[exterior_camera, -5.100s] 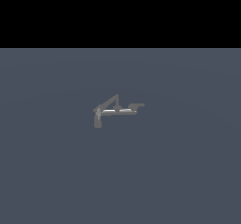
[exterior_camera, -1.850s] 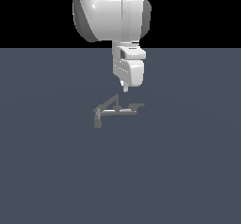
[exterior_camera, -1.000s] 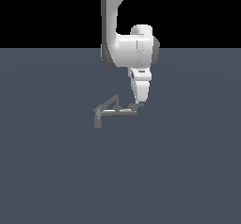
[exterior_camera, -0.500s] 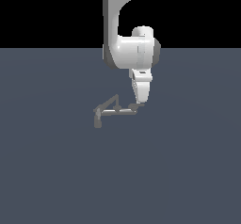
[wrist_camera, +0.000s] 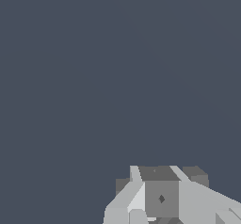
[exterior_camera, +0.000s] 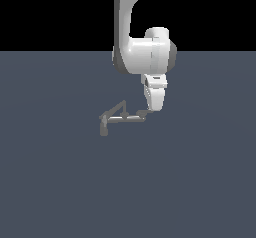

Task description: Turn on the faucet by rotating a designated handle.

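In the exterior view, the white robot arm [exterior_camera: 142,47] comes down from the top of the picture and ends a little to the right of the middle. Its pincer [exterior_camera: 151,107] points downward, and the tip is at the right end of the faucet [exterior_camera: 120,117], touching it or very close to it. The faucet is a small dull-grey thing made of thin rods, and it lies on the dark blue-grey table [exterior_camera: 60,182] near the middle of the scene. One pale rod goes horizontally, one slanted rod rises from its left end toward the middle, and a stubby cylinder [exterior_camera: 104,130] hangs at the left end. The handle [exterior_camera: 143,113] is the short flat tab at the right end of the faucet, just under the tip of the pincer and partly hidden by it. From this side I cannot tell if the pincer is apart or together, and also not if it really grips the handle. In the wrist view, almost the whole picture is the plain table [wrist_camera: 94,77]. Only some pale and grey blocky shapes [wrist_camera: 162,197] are visible at one edge, very near the camera. I cannot say which parts belong to the pincer and which to the faucet, so this view also does not show the state of the pincer.
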You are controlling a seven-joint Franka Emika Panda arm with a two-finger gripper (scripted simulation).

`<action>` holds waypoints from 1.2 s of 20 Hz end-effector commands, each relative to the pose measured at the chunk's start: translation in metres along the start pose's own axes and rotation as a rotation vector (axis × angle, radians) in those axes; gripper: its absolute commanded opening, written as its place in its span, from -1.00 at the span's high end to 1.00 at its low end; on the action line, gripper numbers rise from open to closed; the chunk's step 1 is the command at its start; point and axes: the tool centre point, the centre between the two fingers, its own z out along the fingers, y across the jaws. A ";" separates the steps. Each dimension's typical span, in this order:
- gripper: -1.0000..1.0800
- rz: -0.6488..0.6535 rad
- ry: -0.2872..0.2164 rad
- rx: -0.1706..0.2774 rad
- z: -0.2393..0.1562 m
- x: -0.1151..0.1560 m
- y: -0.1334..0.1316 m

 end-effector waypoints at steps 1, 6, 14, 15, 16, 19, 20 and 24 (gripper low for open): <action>1.00 0.000 0.000 0.000 0.000 0.006 0.007; 1.00 -0.002 -0.001 0.002 0.000 0.002 0.012; 1.00 0.000 0.000 0.001 0.000 0.003 0.036; 1.00 0.000 0.000 0.001 0.000 0.003 0.039; 1.00 0.000 0.000 0.001 0.000 0.003 0.042; 1.00 0.001 0.003 0.016 0.000 0.003 0.035; 1.00 0.001 0.003 0.015 0.000 0.001 0.037; 1.00 0.001 0.002 0.009 0.000 -0.009 0.049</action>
